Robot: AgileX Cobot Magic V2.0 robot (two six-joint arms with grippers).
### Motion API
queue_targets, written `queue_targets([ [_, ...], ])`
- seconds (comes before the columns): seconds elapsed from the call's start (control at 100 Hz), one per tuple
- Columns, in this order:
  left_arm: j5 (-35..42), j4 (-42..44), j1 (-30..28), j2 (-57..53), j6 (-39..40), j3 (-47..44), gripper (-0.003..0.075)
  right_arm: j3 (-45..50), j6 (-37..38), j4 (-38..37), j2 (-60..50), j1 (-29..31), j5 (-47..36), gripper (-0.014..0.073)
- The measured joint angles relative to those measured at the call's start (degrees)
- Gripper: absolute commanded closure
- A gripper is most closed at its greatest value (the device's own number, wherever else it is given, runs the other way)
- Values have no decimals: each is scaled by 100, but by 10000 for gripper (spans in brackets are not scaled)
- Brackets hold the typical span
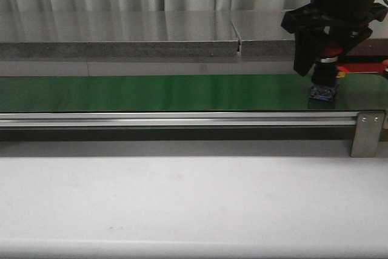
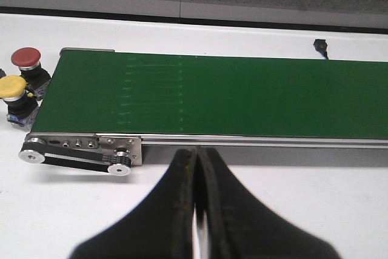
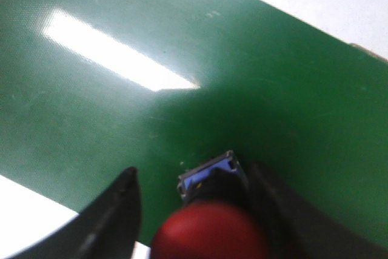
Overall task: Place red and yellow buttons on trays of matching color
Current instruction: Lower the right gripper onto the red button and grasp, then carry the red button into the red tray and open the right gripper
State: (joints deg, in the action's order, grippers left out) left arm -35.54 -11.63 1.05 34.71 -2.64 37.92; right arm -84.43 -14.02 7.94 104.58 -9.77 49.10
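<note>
The red button (image 3: 209, 235) is standing upright on the green belt (image 1: 151, 92), near its right end, right between the right gripper (image 1: 324, 68) jaws. They're spread, not pinching yet. Left gripper (image 2: 195, 210) is pressed together, way off.
</note>
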Motion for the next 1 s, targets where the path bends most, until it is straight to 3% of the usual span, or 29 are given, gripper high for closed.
queue_targets([
  [0.16,0,0,0,0,0,0,741,0,135,-102,3,0,-12,427],
  [0.48,0,0,0,0,0,0,741,-28,682,-166,-139,225,-35,428],
  [1.0,0,0,0,0,0,0,741,-89,1126,-307,-535,1520,17,428],
])
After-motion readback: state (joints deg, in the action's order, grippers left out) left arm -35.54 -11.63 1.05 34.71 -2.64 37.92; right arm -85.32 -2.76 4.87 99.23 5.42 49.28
